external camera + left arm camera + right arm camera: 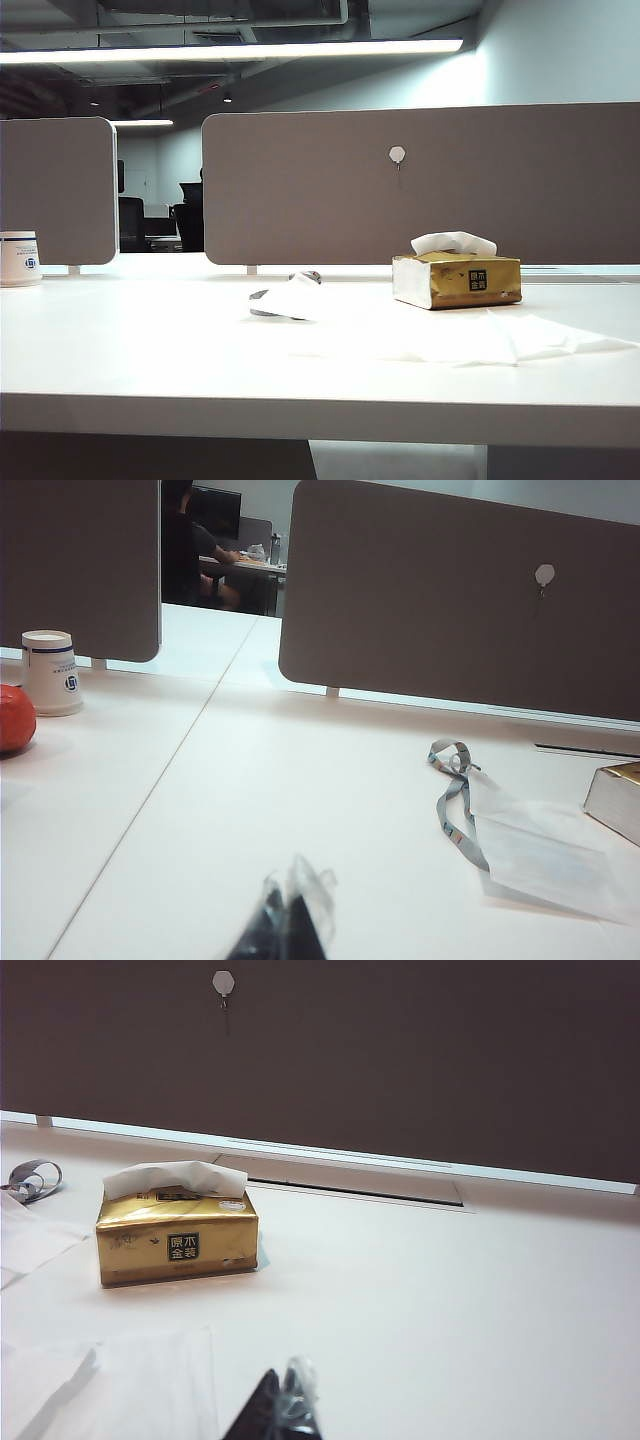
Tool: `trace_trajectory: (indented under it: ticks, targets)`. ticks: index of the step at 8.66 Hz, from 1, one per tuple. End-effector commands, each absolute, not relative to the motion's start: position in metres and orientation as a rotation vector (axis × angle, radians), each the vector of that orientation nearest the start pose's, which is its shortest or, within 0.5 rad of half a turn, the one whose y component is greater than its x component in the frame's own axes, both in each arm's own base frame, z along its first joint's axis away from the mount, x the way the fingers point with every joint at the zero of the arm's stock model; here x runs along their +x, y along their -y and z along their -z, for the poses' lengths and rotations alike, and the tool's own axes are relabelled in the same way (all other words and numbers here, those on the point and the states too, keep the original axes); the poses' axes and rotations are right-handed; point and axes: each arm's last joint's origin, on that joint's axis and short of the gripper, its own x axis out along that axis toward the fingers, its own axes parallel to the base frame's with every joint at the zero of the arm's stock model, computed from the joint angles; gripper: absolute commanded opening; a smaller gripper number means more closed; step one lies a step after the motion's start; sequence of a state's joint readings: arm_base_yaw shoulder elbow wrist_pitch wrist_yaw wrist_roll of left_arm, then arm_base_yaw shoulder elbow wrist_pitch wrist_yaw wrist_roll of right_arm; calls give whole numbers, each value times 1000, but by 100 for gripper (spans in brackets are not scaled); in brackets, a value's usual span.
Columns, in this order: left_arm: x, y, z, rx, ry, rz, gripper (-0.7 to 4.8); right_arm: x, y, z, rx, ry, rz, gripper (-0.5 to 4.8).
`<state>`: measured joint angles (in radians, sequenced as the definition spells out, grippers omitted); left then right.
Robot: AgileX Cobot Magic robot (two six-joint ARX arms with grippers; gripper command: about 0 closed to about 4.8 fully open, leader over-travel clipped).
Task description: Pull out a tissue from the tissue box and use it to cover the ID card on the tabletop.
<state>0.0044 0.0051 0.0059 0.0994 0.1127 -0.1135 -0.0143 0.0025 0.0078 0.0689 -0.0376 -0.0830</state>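
The tabletop (150, 370) spreads wide and white. On it sits the tissue box (457, 280), and to its left in the exterior view the tissue (545, 855) lies flat over the ID card, lanyard (450, 800) trailing out. The left gripper (285, 930) hangs low, its jaws unreadable. The right gripper (280, 1410) sits jaws together, empty, near the box.

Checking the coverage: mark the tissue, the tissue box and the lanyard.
tissue (530, 855), left wrist view, middle of sheet.
tissue box (177, 1243), right wrist view, gold front face.
lanyard (452, 820), left wrist view, grey strap.
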Motion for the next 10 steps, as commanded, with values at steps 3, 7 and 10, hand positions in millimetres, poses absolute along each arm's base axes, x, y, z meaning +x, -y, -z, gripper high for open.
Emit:
trace_trajectory:
  ticks: [3,7,10]
  targets:
    - [97,3,-175,-110,95,117,-6,97,1,-175,-81,95,-13,-5]
    - [97,6,-170,91,59,199,-6,97,1,-175,-81,95,-13,-5]
    - [97,4,-177,53,119,136,-6,96,-2,-182,-91,172,-111,-5]
